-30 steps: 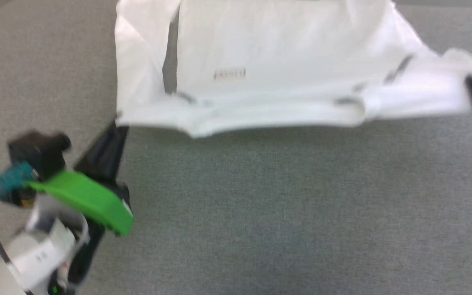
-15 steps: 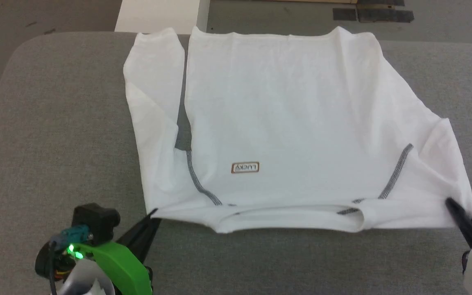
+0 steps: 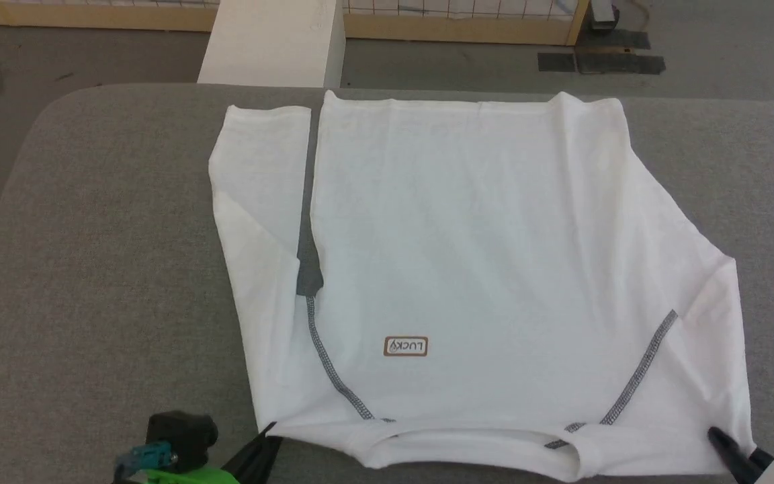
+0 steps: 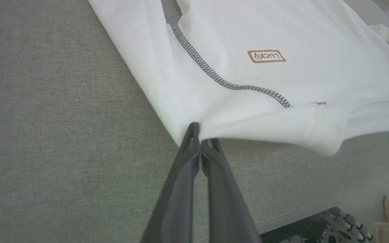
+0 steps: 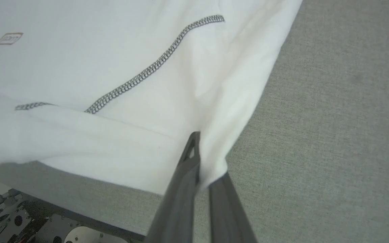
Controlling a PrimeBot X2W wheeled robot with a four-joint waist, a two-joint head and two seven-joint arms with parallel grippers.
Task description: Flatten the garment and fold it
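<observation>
Garment (image 3: 467, 255) on grey table (image 3: 111, 235), near corners pinched by left fingers (image 4: 186, 162) and right fingers (image 5: 186, 179); box (image 3: 273, 40) beyond.

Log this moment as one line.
left fingers: shut on shirt, near corner | right fingers: shut on other near corner | shirt: spread out on table

- The shirt (image 3: 481, 235) was plain white, crossed by grey zigzag-stitched seams (image 3: 642, 371).
- Its patch (image 3: 406, 346) was white with a brown border and dark grey lettering.
- The table (image 3: 105, 269) under the shirt was grey woven cloth.
- The box (image 3: 273, 40) beyond the shirt was cream-white.
- The left gripper (image 4: 201, 135) and right gripper (image 5: 204, 155) were dark grey.
- A cover (image 3: 185, 476) beside the shirt's near left corner was bright green.
</observation>
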